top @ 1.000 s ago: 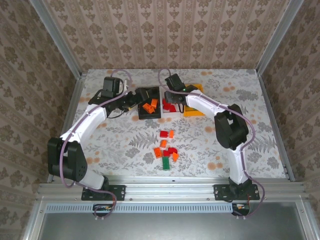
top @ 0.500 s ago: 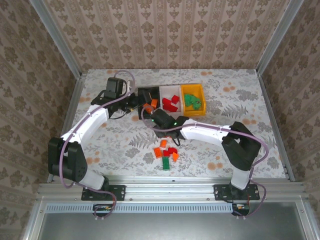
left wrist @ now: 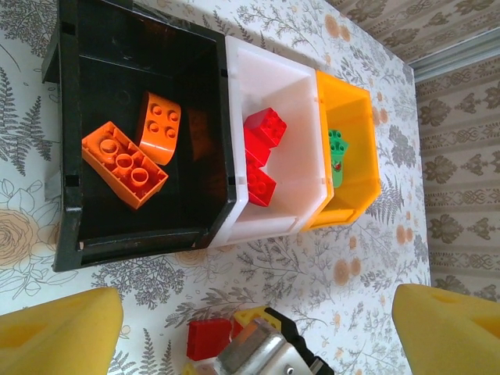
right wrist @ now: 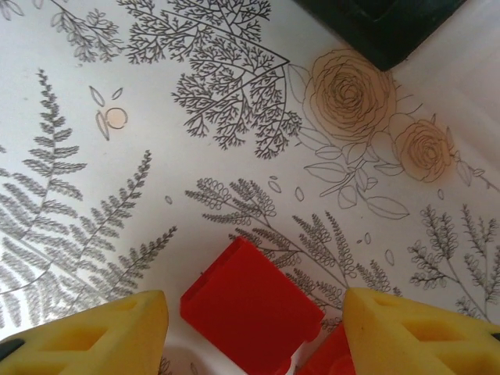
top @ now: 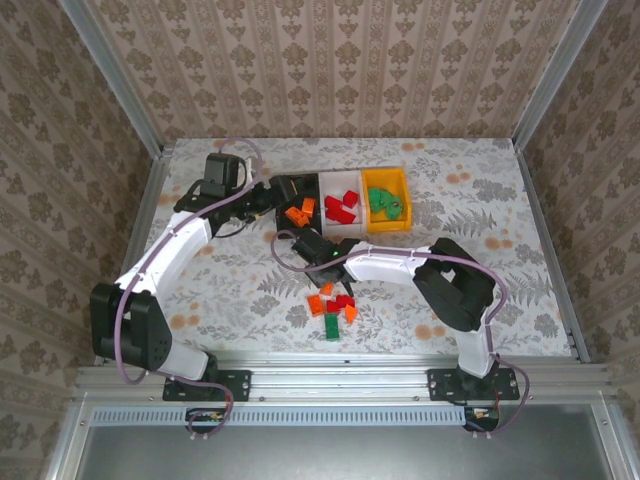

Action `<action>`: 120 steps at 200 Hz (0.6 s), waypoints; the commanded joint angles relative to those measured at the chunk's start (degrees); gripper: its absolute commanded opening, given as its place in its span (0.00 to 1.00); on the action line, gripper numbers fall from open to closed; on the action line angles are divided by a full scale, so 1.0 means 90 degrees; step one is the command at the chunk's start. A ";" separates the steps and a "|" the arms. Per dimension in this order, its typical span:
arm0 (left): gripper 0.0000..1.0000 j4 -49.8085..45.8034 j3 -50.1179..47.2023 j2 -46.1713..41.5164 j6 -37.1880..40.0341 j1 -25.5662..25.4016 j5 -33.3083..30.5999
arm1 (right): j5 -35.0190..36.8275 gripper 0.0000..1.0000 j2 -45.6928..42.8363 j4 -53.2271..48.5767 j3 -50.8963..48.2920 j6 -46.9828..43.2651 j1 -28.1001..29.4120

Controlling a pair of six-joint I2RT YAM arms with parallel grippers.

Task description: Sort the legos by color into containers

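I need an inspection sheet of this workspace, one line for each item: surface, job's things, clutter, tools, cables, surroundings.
Surface: table under a floral cloth.
Job's things: black bin holds two orange bricks; white bin holds red bricks; orange-yellow bin holds green bricks; a loose group of orange, red and one green brick lies nearer the arm bases.
Clutter: nothing seen.
Tools: left tool open and empty, near the bins; right tool open, its fingers astride a red brick, with gaps on both sides.
Cables: a cable runs along each arm in loose loops.
Surroundings: wallpaper panels on three sides; aluminium rail at the near edge.
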 commanded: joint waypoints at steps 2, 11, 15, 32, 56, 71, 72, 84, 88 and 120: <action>0.92 -0.0060 -0.0007 -0.0095 0.0064 0.0009 0.0069 | 0.0674 0.62 0.0235 -0.0356 0.0253 -0.0214 0.0041; 0.92 -0.0054 0.0000 -0.0094 0.0064 0.0016 0.0065 | 0.0818 0.62 0.0337 -0.0445 0.0356 -0.0301 0.0038; 0.92 -0.0055 -0.0008 -0.0097 0.0064 0.0021 0.0065 | 0.0879 0.62 0.0375 -0.0477 0.0383 -0.0340 0.0037; 0.92 -0.0056 -0.0001 -0.0102 0.0077 0.0022 0.0075 | 0.1008 0.62 0.0462 -0.0481 0.0407 -0.0496 0.0041; 0.92 -0.0037 -0.0007 -0.0096 0.0064 0.0022 0.0094 | 0.0984 0.62 0.0479 -0.0393 0.0396 -0.0514 -0.0062; 0.92 -0.0033 -0.0016 -0.0099 0.0054 0.0022 0.0094 | 0.0732 0.61 0.0435 -0.0311 0.0387 -0.0447 -0.0242; 0.92 -0.0033 -0.0018 -0.0095 0.0054 0.0022 0.0094 | 0.0690 0.61 0.0438 -0.0309 0.0387 -0.0436 -0.0259; 0.92 -0.0038 -0.0020 -0.0082 0.0054 0.0014 0.0094 | 0.0205 0.59 0.0371 -0.0232 0.0362 -0.0314 -0.0479; 0.92 -0.0034 -0.0020 -0.0082 0.0054 0.0008 0.0094 | 0.0041 0.58 0.0356 -0.0190 0.0337 -0.0269 -0.0546; 0.92 -0.0051 -0.0002 -0.0092 0.0056 0.0012 0.0104 | -0.0714 0.56 0.0340 -0.0030 0.0195 -0.0054 -0.0899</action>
